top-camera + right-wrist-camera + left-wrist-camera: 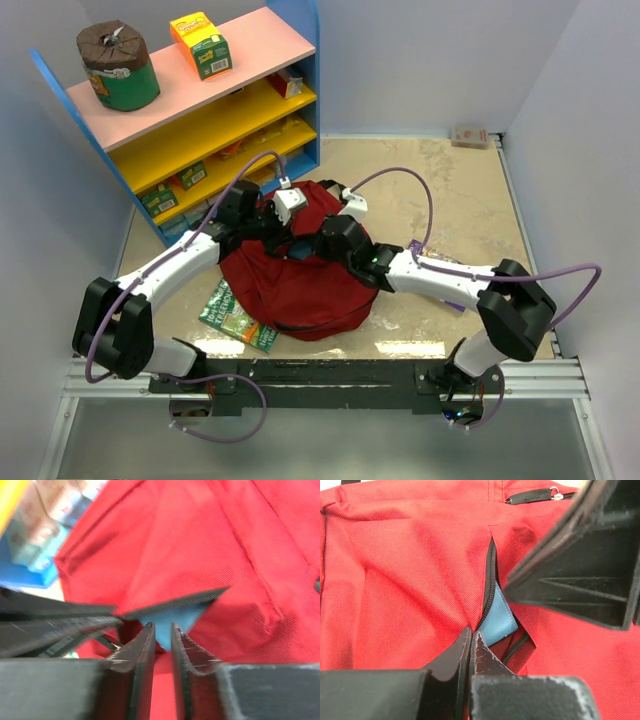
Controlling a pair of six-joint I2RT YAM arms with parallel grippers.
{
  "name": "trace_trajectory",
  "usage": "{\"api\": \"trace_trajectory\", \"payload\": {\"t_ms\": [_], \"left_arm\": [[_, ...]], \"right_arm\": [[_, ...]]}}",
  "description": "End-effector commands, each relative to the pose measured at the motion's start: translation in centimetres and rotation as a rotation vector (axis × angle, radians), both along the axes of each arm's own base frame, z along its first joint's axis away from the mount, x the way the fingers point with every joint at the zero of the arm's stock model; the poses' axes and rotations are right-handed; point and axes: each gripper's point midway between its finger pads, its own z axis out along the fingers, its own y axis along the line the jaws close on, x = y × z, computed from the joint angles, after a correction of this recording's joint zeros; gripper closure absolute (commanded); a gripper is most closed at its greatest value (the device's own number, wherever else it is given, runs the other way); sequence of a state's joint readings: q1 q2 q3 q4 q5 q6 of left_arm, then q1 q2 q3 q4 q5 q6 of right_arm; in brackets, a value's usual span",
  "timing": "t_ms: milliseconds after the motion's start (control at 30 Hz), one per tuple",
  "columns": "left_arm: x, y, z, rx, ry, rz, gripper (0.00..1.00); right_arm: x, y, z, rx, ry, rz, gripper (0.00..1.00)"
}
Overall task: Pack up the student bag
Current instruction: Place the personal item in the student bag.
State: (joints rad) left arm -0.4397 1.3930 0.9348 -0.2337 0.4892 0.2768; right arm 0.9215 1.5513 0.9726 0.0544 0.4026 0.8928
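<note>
Top external shows the student bag (300,285) slumped mid-table towards the near edge. The shelf (200,100) crowds its far-left side, and bare table (470,200) shows towards the right edge. The bag is dark red, and its zip slit gapes over something blue (497,620), mostly hidden. The left gripper (471,639) has its jaws pressed together at the slit's lip; whether they pinch cloth is unclear. The right gripper (162,630) has its jaws slightly apart, holding nothing.

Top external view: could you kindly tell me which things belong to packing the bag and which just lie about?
Job: dark-red soft fabric backpack; blue flat item in its zipper opening; probably the green book at its edge.
Lying about: blue-framed shelf unit; brown-topped green round tin; orange-and-green carton; small box in far corner.
</note>
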Motion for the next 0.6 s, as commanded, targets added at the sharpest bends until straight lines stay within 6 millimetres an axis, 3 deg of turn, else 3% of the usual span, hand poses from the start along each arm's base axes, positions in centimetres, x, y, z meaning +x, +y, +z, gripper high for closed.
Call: {"api": "trace_trajectory", "payload": {"t_ms": [0, 67, 333, 467, 567], "left_arm": [[0.3, -1.2, 2.2, -0.055, -0.021, -0.024, 1.00], [0.3, -1.1, 2.1, -0.049, -0.022, -0.025, 1.00], [0.3, -1.2, 2.5, -0.062, -0.023, -0.024, 1.00], [0.6, -1.1, 3.0, -0.058, -0.039, -0.011, 1.00], [0.4, -1.0, 3.0, -0.052, -0.042, -0.018, 1.00]], "right_arm": [[-1.0, -1.6, -1.7, -0.096, -0.019, -0.010, 0.95], [-1.2, -1.6, -2.6, -0.117, -0.001, 0.000, 1.00], [-0.9, 0.0, -5.1, -0.163, 0.028, 0.039, 1.00], [-0.3, 2.2, -6.3, -0.151, 0.061, 0.065, 1.00], [1.1, 4.3, -5.1, -0.112, 0.032, 0.073, 1.00]]}}
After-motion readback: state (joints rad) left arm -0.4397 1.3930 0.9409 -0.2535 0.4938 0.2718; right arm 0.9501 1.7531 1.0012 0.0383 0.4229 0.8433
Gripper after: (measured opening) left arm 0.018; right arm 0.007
